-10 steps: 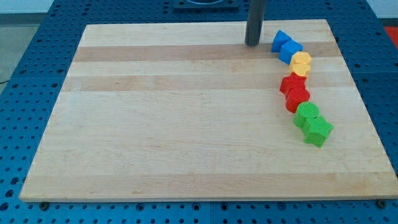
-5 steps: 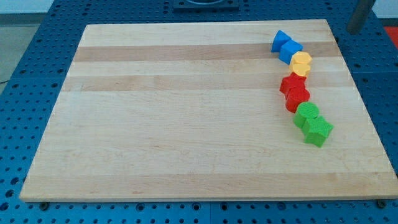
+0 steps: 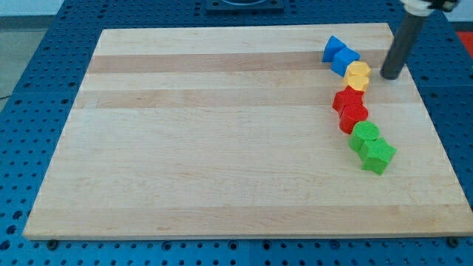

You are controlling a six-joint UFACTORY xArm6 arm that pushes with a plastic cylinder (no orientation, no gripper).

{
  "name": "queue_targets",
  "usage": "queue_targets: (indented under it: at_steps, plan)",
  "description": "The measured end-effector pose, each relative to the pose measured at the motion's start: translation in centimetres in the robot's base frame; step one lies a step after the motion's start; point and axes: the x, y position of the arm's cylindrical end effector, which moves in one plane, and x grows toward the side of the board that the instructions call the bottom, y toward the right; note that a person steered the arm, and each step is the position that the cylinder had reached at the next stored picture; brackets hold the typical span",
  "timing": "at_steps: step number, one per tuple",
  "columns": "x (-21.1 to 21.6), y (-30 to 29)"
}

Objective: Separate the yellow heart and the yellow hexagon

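Two yellow blocks touch each other at the view's upper right: one (image 3: pixel 360 70) above, the other (image 3: pixel 355 81) just below it. I cannot tell which is the heart and which the hexagon. They sit in a curved chain of blocks. My tip (image 3: pixel 389 75) rests on the board just to the right of the yellow pair, a small gap away from them.
Above the yellow pair lie two blue blocks (image 3: pixel 338 54). Below it lie two red blocks (image 3: pixel 349 107), then two green blocks (image 3: pixel 372 147). The wooden board (image 3: pixel 222 148) lies on a blue pegboard table; its right edge is near the chain.
My tip moved from the left of the blue blocks at the board's top edge, out past the top right corner, then down to the right of the yellow blocks. No block moved.
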Motion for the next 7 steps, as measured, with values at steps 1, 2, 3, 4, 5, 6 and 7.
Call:
queue_targets:
  at_steps: [1, 2, 3, 4, 5, 6, 7]
  plan:
    - [0.9, -2.6]
    - [1.9, -4.9]
    - [2.7, -3.8]
    - [3.0, -2.0]
    - [3.0, -8.2]
    - [3.1, -14.3]
    - [3.0, -13.1]
